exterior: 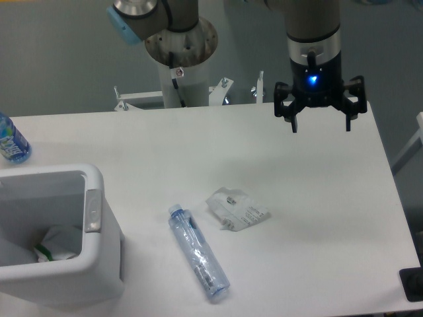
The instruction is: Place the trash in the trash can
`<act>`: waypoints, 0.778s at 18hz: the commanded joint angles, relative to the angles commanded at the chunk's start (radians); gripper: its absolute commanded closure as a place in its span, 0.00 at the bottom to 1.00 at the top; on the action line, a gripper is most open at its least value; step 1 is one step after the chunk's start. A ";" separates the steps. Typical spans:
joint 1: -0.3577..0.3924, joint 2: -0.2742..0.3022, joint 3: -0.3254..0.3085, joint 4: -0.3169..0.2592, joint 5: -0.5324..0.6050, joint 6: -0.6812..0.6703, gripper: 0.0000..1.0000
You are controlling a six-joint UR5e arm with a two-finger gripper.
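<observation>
- Take the trash can point(99, 228) as your landmark: it sits at the lower left of the table point(317, 191), a pale rectangular bin with a grey handle tab on the rim facing the middle of the table.
- Inside it you can see crumpled white material with a touch of green, low against its right wall.
- The clear plastic bottle point(197, 253) lies flat on the table just right of the trash can, apart from it, cap end pointing up-left and base toward the table's near edge.
- The clear wrapper point(235, 209) with its white printed label lies further right of the trash can, beyond the bottle and close to its cap end; you can see a gap between the two.
- Your gripper point(320, 125) hangs in the air well away from the trash can, far to the right and over the table's back part. Its fingers are spread wide apart and nothing is between them; a blue light glows on its body.
- A deeper-blue bottle point(10, 140) stands behind the trash can at the left edge of the table, partly cut off by the frame.
</observation>
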 joint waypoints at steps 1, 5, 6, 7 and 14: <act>0.000 0.000 0.000 0.000 -0.003 0.000 0.00; -0.003 0.000 0.000 0.000 -0.003 -0.002 0.00; -0.003 -0.002 -0.002 0.000 -0.005 -0.002 0.00; -0.005 -0.003 -0.002 0.000 -0.008 -0.002 0.00; -0.023 -0.035 -0.015 0.020 -0.009 -0.008 0.00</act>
